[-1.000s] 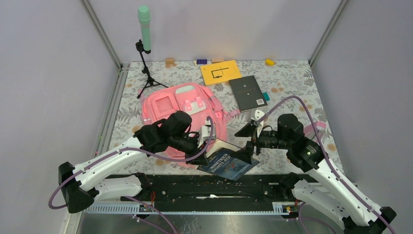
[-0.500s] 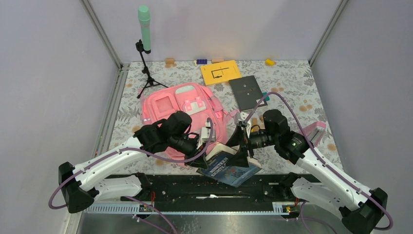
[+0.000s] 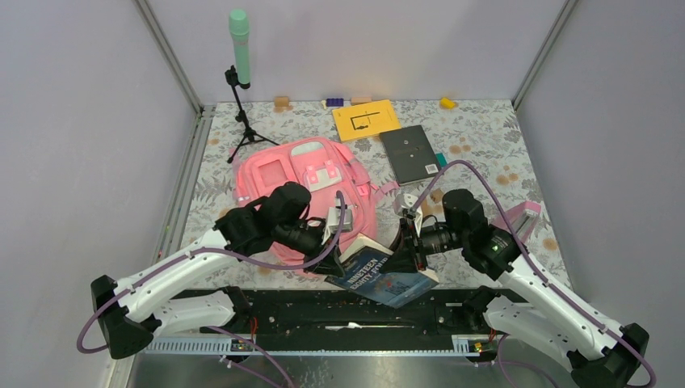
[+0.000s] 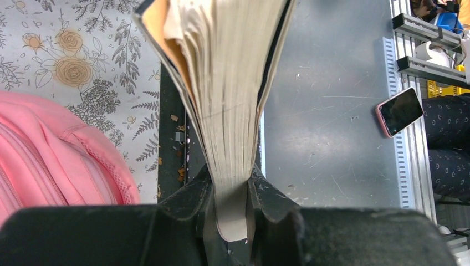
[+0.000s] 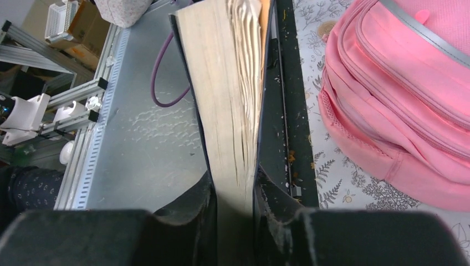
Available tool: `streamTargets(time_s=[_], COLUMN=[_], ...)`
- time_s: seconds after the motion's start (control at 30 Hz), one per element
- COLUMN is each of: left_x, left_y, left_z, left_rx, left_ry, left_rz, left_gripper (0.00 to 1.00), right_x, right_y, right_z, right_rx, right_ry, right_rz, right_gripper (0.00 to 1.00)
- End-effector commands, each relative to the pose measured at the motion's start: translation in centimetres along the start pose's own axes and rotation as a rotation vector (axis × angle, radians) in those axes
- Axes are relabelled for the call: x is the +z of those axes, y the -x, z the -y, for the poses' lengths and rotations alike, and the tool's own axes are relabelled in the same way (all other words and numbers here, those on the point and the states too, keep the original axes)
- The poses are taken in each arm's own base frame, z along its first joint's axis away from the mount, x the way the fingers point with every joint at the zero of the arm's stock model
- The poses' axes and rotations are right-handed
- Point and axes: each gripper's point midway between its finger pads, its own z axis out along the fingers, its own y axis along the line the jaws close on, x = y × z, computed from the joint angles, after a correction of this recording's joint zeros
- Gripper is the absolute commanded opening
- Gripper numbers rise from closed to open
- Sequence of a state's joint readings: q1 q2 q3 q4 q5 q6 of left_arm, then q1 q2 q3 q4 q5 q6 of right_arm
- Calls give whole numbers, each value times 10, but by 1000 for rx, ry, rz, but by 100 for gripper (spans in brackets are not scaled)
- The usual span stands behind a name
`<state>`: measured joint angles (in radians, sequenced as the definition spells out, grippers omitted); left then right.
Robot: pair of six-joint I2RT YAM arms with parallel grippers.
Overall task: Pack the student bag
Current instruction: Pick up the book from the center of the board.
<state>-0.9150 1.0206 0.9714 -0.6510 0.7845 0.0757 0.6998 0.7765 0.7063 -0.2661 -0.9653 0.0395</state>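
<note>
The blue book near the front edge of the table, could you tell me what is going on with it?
Both arms hold it together: the left gripper pinches one end of the blue book and the right gripper the other, over the near edge of the table, just in front of the pink backpack. It is not in the backpack yet. A yellow book and a black book lie further back.
</note>
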Motion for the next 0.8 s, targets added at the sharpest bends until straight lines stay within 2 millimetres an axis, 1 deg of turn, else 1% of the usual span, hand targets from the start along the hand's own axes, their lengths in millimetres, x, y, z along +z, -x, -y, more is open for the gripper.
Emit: streamTargets(time_s=[0.0, 0.1, 0.13, 0.17, 0.2, 0.23, 0.27, 0.3, 0.33, 0.43, 0.53, 0.6, 0.7, 0.77], left_x=[-7, -10, -11, -13, -15, -18, -21, -24, -27, -37, -40, -32, -15, -5], left_y=[45, 47, 48, 50, 51, 53, 55, 56, 57, 58, 48, 35, 19, 13], left_z=[2, -6, -11, -12, -17, -23, -28, -33, -37, -54, -82, -96, -105, -113], left_rx=[143, 142, 142, 144, 143, 141, 140, 140, 140, 149, 121, 91, 41, 7], left_ry=[8, 64, 97, 115, 145, 191, 227, 267, 300, 413, 541, 566, 532, 524], left_rz=[149, 157, 160, 167, 172, 178, 185, 191, 195, 189, 148, 87, 7, -29], left_gripper=[0, 0, 7, 24, 49, 70, 82, 90, 97, 99, 99, 99, 99, 99], right_x=[0, -1, -2, -3, -6, -10, -14, -20, -25, -50, -75, -88, -103, -113], right_y=[6, 16, 19, 24, 30, 34, 39, 42, 45, 52, 51, 48, 41, 38], right_z=[-3, 5, 9, 14, 23, 30, 38, 44, 49, 70, 90, 99, 111, 119], right_rx=[20, 4, 10, 3, 5, 15, 13, 8, 2, 9, 64, 106, 162, 199], right_ry=[-6, -64, -99, -136, -197, -258, -318, -369, -418, -600, -753, -823, -920, -989], right_rz=[5, 38, 56, 77, 102, 127, 151, 174, 198, 286, 362, 393, 403, 409], right_gripper=[0, 0, 0, 0, 0, 0, 0, 0, 0, 0, 0, 0, 0, 0])
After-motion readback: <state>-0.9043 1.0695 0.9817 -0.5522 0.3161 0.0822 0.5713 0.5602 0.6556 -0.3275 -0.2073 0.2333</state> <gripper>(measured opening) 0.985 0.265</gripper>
